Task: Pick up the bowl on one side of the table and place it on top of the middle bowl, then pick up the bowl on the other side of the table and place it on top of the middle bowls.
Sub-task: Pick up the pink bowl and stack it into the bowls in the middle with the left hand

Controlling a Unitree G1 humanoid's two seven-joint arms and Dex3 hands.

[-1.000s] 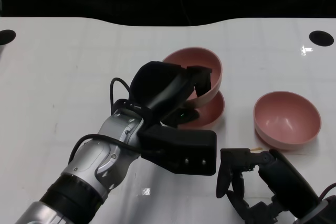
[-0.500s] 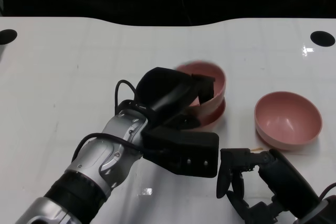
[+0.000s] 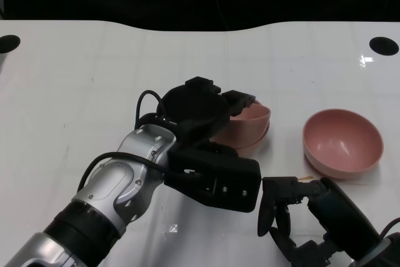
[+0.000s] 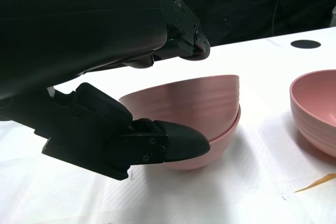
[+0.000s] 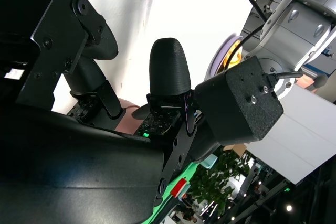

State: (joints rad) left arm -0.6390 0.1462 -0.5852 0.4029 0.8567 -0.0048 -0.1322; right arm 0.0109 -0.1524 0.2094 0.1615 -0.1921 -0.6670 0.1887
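Note:
A pink bowl (image 3: 249, 123) sits nested in the middle pink bowl (image 3: 265, 133), tilted. My left hand (image 3: 200, 107) is still at the stack's near left side. In the left wrist view its fingers (image 4: 185, 35) hover above the top bowl's (image 4: 194, 98) rim with a gap, and the thumb (image 4: 176, 145) lies against the lower bowl's (image 4: 220, 140) wall. The third pink bowl (image 3: 342, 142) stands alone to the right, also seen as the bowl (image 4: 317, 108). My right hand (image 3: 290, 207) hangs near the front edge, short of that bowl, fingers apart and empty.
Black round holes (image 3: 382, 45) (image 3: 7, 43) mark the white table's far corners. A small orange scrap (image 3: 304, 177) lies between my right hand and the right bowl. The table's far edge borders a dark background.
My left hand lowered the tilted bowl into the middle bowl, where it still sits tilted. The fingers have lifted off its rim. The right hand and right bowl stayed put.

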